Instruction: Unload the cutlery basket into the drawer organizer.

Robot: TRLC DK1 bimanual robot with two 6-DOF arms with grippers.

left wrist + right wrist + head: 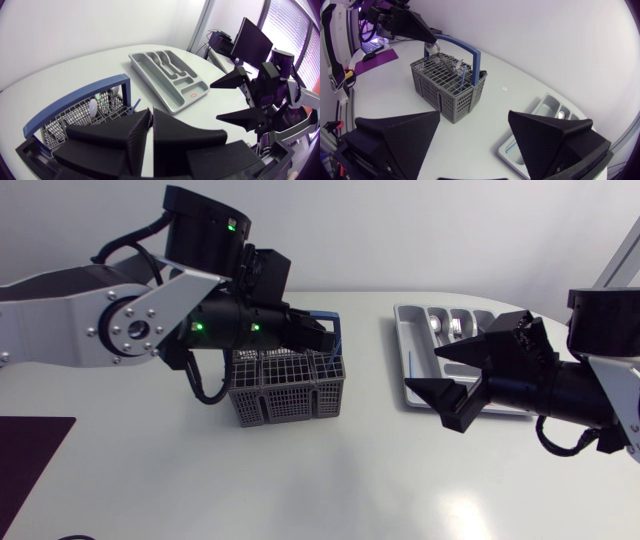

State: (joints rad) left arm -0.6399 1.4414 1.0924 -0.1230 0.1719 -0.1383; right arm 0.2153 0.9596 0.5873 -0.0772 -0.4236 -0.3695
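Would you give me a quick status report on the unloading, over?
Left hand shut above the basket. Right hand open, empty, by the organizer. Spoon waiting in basket. Nothing in the way.

Grey mesh blue-handled basket stands upright mid-table, cutlery inside. Grey organizer lies flat nearby, partly filled.

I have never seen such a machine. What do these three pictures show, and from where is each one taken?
A robot's left arm and right arm stand at a white table. One picture looks down from above; the other two come from a camera on each arm's wrist. The left claw hangs shut above a grey cutlery basket with a blue handle; I see nothing held in it. The right claw is open and empty, near a grey drawer organizer where some cutlery already lies.
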